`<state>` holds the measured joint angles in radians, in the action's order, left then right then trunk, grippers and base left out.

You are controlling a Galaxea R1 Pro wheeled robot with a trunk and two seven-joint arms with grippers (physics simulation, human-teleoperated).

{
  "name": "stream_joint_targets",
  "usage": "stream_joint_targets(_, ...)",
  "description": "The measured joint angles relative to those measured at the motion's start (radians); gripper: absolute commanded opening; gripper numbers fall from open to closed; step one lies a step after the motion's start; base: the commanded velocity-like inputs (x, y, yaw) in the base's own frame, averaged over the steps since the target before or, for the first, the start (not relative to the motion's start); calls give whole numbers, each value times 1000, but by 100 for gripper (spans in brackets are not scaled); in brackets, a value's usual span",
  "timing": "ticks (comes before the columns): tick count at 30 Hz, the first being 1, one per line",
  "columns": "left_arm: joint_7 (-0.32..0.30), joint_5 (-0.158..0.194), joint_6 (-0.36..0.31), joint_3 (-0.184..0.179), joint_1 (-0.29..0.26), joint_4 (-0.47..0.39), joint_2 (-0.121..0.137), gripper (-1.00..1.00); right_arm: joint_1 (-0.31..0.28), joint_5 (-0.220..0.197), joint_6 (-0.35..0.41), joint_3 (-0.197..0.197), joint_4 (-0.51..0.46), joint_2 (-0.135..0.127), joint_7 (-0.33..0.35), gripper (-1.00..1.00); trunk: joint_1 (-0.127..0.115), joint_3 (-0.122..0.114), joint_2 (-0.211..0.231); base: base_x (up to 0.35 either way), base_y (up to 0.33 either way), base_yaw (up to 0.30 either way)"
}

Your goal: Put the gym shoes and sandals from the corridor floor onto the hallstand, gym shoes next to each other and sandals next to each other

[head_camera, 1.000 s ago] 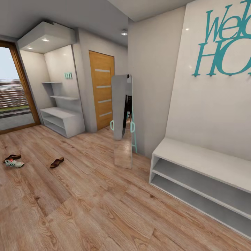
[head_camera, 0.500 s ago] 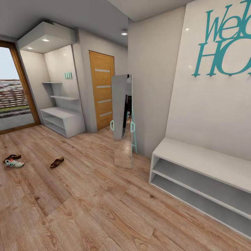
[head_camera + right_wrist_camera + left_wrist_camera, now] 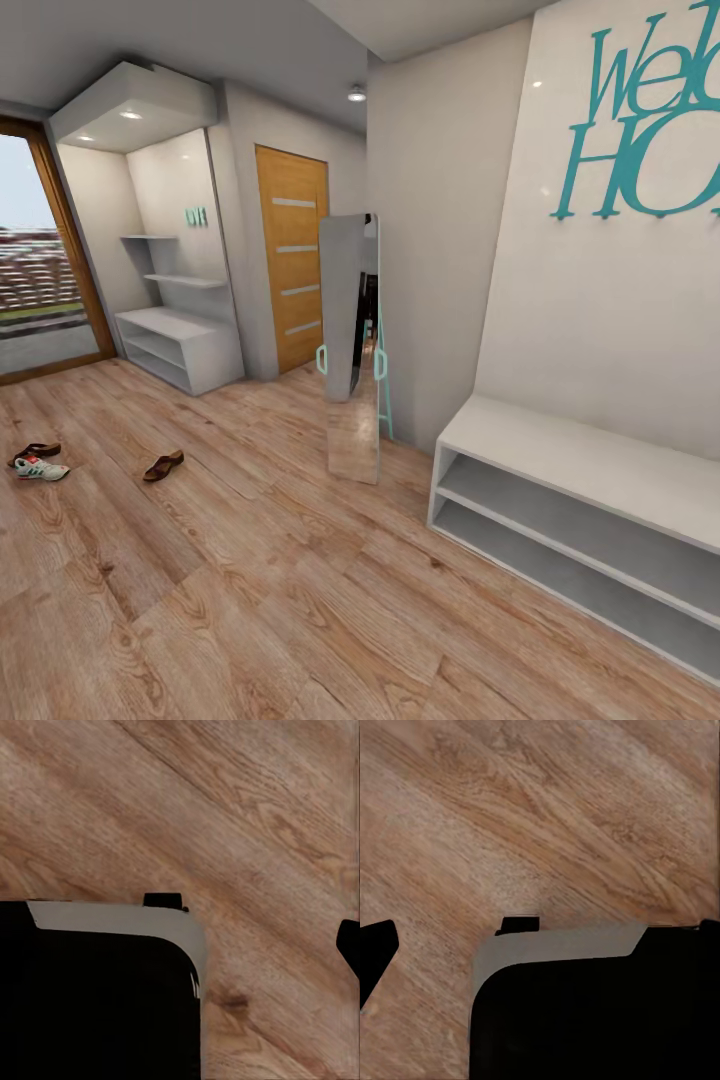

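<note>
Head view, approach stage: I judge I should drive to the gym shoe (image 3: 41, 468) and two sandals (image 3: 163, 465) on the corridor floor (image 3: 300, 600), well short of the hallstand (image 3: 180, 345), before lowering an arm; whether either claw is spread I cannot tell.

My base (image 3: 600, 1020), left wrist view: large black mass, rounded corner, edged by a pale grey band. A small black rectangular tab stands on the band's top edge. A separate black wedge-shaped part of me sits at the frame edge.

My base, right wrist view (image 3: 90, 997): same black body, rounded corner, pale grey rim, small black tab on top. No cables, screws or markings discernible.
</note>
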<state>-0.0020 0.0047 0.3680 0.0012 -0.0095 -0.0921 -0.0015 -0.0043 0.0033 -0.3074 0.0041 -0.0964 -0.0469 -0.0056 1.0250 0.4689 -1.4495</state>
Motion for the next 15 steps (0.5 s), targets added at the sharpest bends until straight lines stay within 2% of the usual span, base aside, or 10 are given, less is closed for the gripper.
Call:
stream_joint_targets(3,0,2,6,1,-1,-42,0,100,0,0,-24,0,-32,-3,0,100,0,0,0,0,0,0)
stream_joint_targets(8,1,3,13,1,-5,-156,0,100,0,-1,-47,-3,-162,-4,0,100,0,0,0,0,0,0)
stream_joint_targets(13,1,4,14,2,-18,-186,5,100,-1,-2,-49,-4,-221,-4,0,100,0,0,0,0,0,0)
stream_joint_targets(15,1,5,15,3,-51,-198,6,100,-3,-3,-50,-4,-272,-2,0,100,0,0,0,0,0,0)
